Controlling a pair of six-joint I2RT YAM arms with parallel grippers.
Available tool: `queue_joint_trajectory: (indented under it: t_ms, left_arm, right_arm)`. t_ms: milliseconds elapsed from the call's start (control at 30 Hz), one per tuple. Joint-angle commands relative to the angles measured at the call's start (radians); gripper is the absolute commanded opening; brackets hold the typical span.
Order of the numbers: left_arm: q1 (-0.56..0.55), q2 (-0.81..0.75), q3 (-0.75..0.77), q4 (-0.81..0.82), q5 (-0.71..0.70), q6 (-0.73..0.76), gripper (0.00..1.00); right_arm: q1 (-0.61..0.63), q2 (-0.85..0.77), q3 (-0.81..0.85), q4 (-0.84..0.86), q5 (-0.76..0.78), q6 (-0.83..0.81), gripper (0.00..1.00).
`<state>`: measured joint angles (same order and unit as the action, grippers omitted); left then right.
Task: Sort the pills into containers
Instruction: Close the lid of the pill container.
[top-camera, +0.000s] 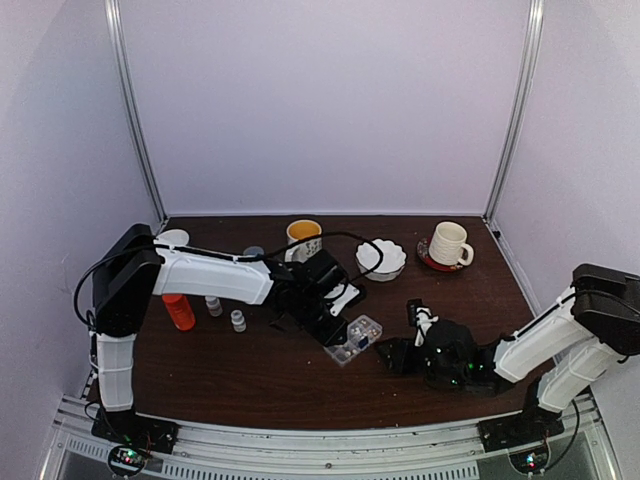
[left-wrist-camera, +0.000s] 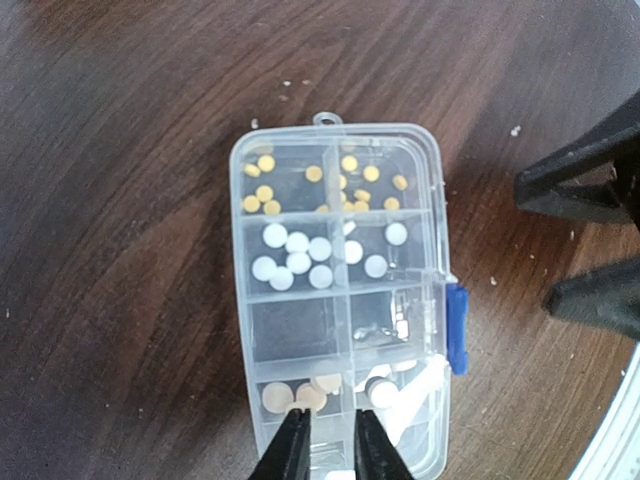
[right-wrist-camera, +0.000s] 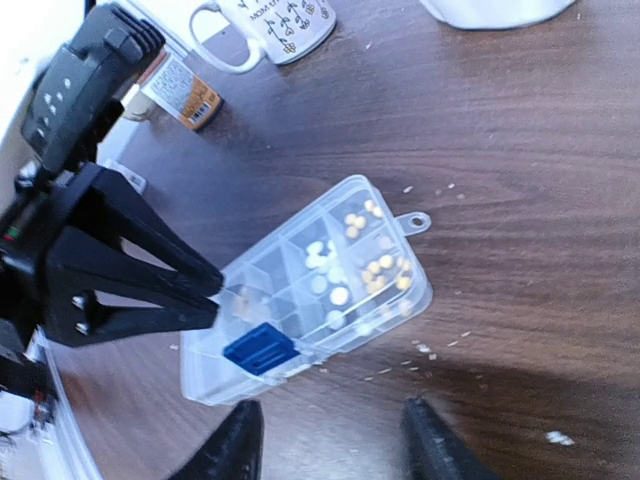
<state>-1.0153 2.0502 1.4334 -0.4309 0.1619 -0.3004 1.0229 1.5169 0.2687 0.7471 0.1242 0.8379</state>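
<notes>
The box (top-camera: 353, 340) is seen lying flat near the middle of the table, a little toward the near edge, with its blue latch (left-wrist-camera: 457, 325) turned to the right arm. Its compartments (left-wrist-camera: 292, 328) are filled with pills (left-wrist-camera: 297, 260): yellow at the loop end, white in the next row (two compartments each), tan at the far end. The left gripper (left-wrist-camera: 332, 450) is lowered over the tan end, its fingers parted only narrowly, with nothing seen clamped between them. The right gripper (right-wrist-camera: 335, 445) is held just beside the latch side, spread wide and gripping nothing.
</notes>
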Motion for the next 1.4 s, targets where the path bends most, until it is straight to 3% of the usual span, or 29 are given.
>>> queue_joint_trajectory:
  t_ms: [0,267,400,567,633,833,1367]
  left_arm:
    - [-0.005,0.023,0.022,-0.035,-0.083,-0.005,0.22]
    - [-0.008,0.037,0.025,-0.034,-0.082,-0.009,0.23]
    - [-0.013,0.054,0.033,-0.042,-0.081,-0.015,0.23]
    - [-0.024,0.066,0.045,-0.061,-0.104,-0.015,0.23]
    - [-0.026,0.069,0.046,-0.064,-0.106,-0.014,0.23]
    - [-0.028,0.073,0.054,-0.076,-0.117,-0.014,0.23]
    - [-0.032,0.075,0.068,-0.088,-0.132,-0.019,0.23]
  right_arm:
    - [-0.006,0.013,0.026,0.079,-0.017,0.044,0.58]
    - [-0.007,0.032,0.154,-0.157,0.012,0.102,0.59]
    - [-0.007,0.039,0.209,-0.265,0.035,0.095,0.51]
    - [-0.007,-0.002,0.184,-0.248,0.051,0.093,0.41]
    - [-0.007,-0.013,0.178,-0.222,0.035,0.077,0.34]
    - [-0.007,0.014,0.243,-0.27,-0.013,0.048,0.01]
    - [-0.007,0.08,0.308,-0.41,-0.066,0.063,0.0]
